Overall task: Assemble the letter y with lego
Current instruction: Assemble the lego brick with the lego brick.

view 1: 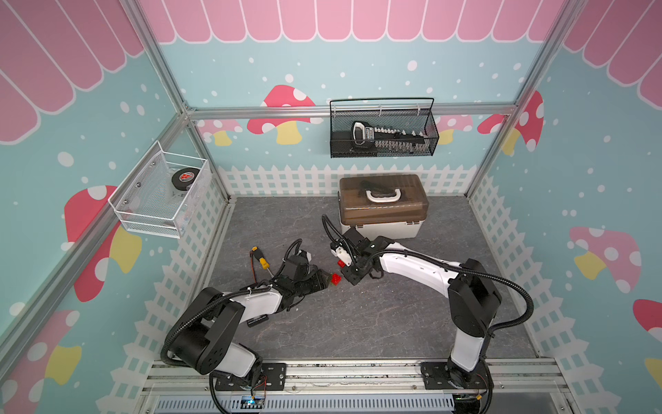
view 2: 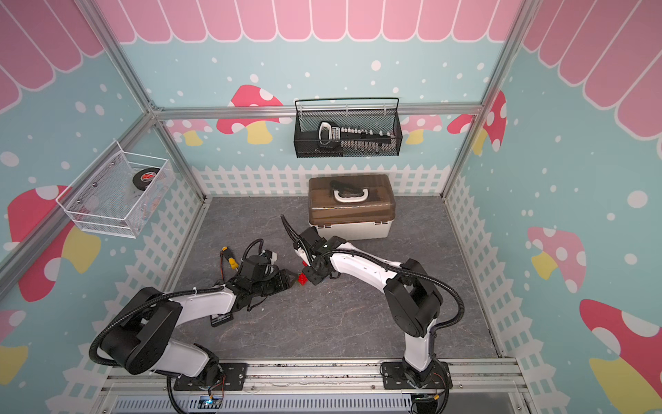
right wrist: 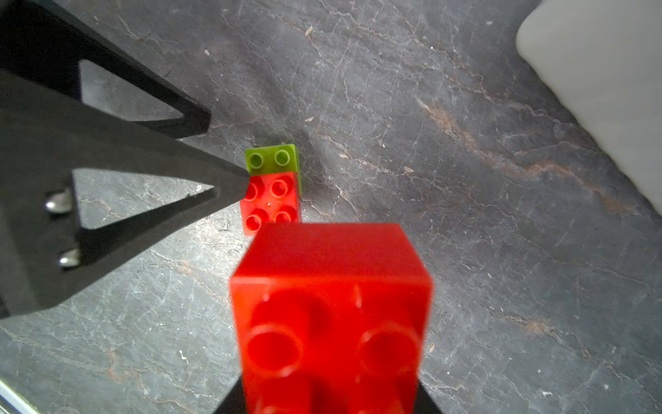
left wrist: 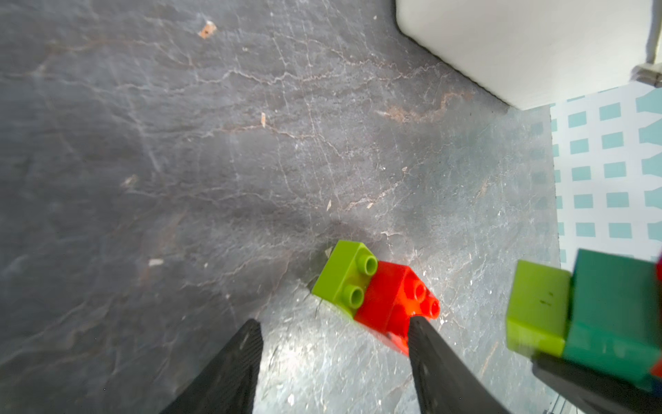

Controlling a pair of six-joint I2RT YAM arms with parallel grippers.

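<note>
At the middle of the grey table (view 1: 358,322), we found the lego in two lots. A lime brick (left wrist: 344,277) joined to a red brick (left wrist: 394,304) lay on the table at three o'clock of the left gripper (left wrist: 333,320). That gripper's fingers stood apart. One fingertip (right wrist: 233,181) touched the red brick's corner, and the pair lay outside the gap, not within it. The right gripper (view 1: 350,275), reaching in from three o'clock, was clamped on the cluster (left wrist: 591,315) (lime, dark green and red showed; also a bit of blue). It was held off the table, just beside the pair. We judged that grip kept it poised for pressing onto the pair, with the spread fingers bracing.
</note>
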